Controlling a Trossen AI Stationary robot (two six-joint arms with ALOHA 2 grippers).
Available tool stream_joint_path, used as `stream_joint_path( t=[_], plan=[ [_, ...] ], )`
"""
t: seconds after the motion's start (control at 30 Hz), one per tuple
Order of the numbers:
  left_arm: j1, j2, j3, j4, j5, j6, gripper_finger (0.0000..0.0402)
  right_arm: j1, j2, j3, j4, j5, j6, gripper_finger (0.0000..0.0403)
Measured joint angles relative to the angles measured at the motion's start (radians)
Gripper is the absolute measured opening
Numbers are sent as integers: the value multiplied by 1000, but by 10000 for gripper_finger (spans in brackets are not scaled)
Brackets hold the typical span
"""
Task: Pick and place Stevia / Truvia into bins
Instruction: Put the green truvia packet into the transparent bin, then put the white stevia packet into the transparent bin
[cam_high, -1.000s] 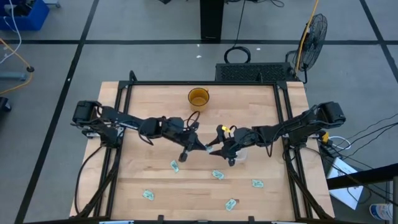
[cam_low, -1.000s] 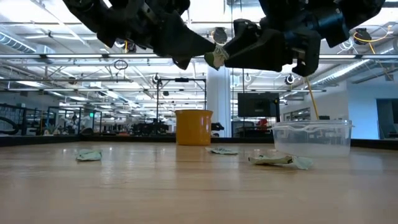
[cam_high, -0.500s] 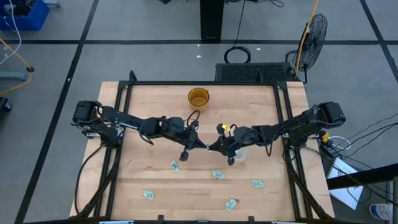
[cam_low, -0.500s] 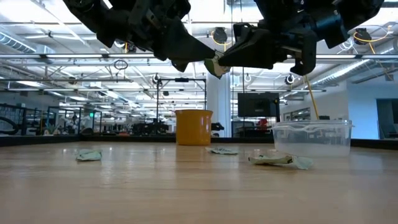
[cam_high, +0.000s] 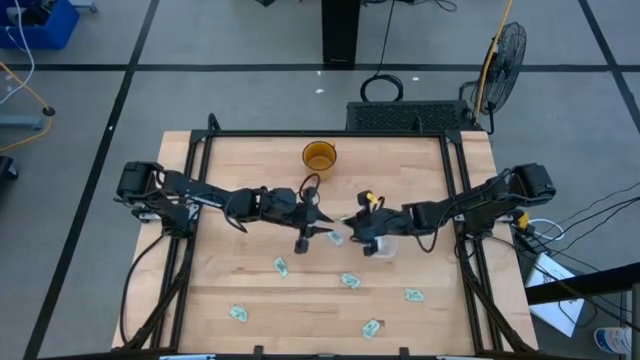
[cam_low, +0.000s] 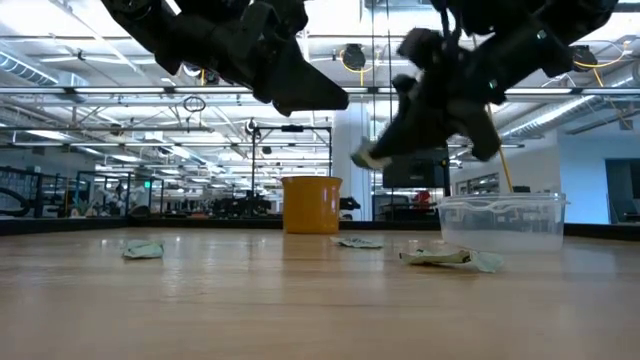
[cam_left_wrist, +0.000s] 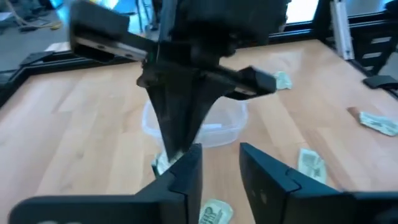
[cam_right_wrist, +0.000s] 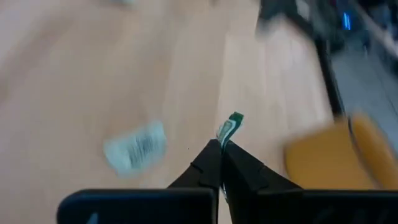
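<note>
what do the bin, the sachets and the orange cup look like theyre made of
The bin looks like clear, glossy plastic: the room shows through its walls. The sachets look like thin matte paper, green and white; some on the table are crumpled, the one in the right gripper bends. The cup seems amber translucent plastic, though this is less certain.

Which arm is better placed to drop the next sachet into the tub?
The right. Its pincer is shut on a sachet and hangs beside the tub. The left pincer is open and empty, nearer the table's middle.
</note>
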Motion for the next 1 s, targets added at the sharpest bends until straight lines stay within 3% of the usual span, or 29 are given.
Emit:
stream_joint_path(
  t=[0.2, 0.27, 0.43, 0.53, 0.73, 1.0],
  plan=[
    [0, 0, 0, -59, -95, -41, 128, 66, -67, 0, -248, 332, 90, 1],
    [0, 0, 0, -89, -104, -79, 129, 101, -118, 0, -354, 370, 185, 1],
    [-8, 0, 0, -159, -92, -111, 129, 147, -238, 1, -603, 85, 570, 1],
    [-14, 0, 0, -184, -92, -106, 129, 163, -263, 1, -693, -31, 660, 1],
    [-22, 0, 0, -187, -93, -134, 129, 156, -223, 0, -708, -40, 669, 10],
    [-38, 0, 0, -229, -93, -172, 129, 131, -123, 0, -673, -43, 638, 62]
  ],
)
